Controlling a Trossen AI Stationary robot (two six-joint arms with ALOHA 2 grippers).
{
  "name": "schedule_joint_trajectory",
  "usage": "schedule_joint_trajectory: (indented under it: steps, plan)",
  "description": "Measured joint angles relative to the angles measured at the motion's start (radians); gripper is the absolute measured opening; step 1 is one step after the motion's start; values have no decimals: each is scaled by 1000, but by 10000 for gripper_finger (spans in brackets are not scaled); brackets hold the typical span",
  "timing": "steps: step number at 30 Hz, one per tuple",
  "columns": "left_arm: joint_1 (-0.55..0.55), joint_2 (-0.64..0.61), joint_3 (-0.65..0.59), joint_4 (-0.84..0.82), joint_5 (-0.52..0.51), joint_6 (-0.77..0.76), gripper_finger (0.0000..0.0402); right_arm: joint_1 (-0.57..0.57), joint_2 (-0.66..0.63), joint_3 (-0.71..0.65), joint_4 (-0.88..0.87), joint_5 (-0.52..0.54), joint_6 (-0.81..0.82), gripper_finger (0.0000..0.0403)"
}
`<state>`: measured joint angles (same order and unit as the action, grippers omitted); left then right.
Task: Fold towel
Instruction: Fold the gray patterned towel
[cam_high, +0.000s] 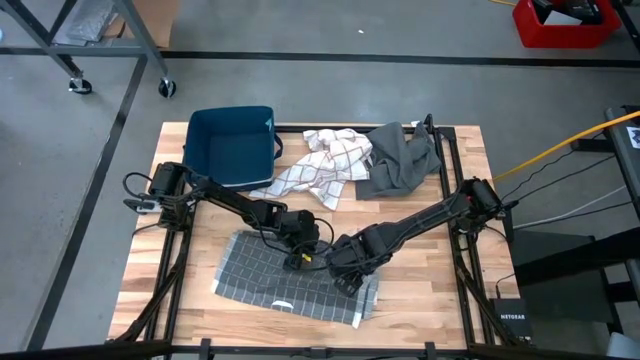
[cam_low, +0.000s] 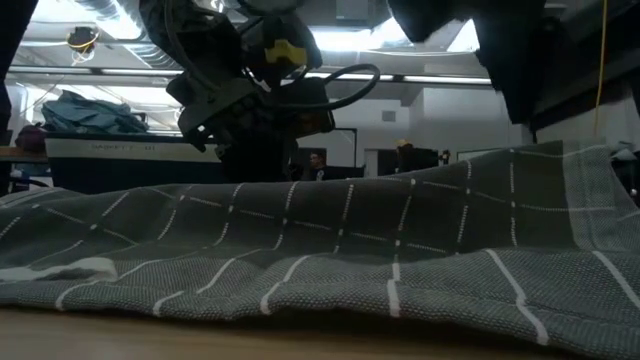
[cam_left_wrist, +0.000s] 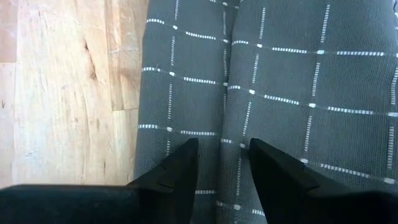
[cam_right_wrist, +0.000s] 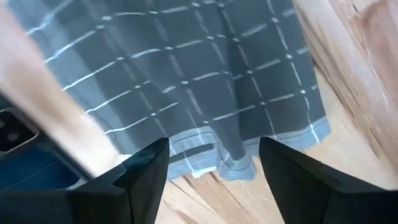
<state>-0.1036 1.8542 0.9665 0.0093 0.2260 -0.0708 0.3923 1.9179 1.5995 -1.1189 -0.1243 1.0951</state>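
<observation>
A dark grey woven towel with a white dashed grid lies on the pale wooden plank table; the left gripper's two dark fingers stand parted over a lengthwise crease, apparently just above the cloth.

Both arms reached inward and met low over the near middle of the scene. The left gripper pointed down, its fingers parted by a narrow gap. The right gripper sat just beside it, fingers spread wide.
</observation>
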Motion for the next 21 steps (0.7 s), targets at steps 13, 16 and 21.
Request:
schedule_joint_trajectory:
  steps: [13,16,21]
  plan:
    - [0,0,0,-1,0,-4,135,0,2,-97,64,-52,52,195]
    - [0,0,0,-1,0,-5,134,0,2,-97,79,-53,52,141]
    - [0,0,0,-1,0,-7,108,0,2,-97,78,-53,52,34]
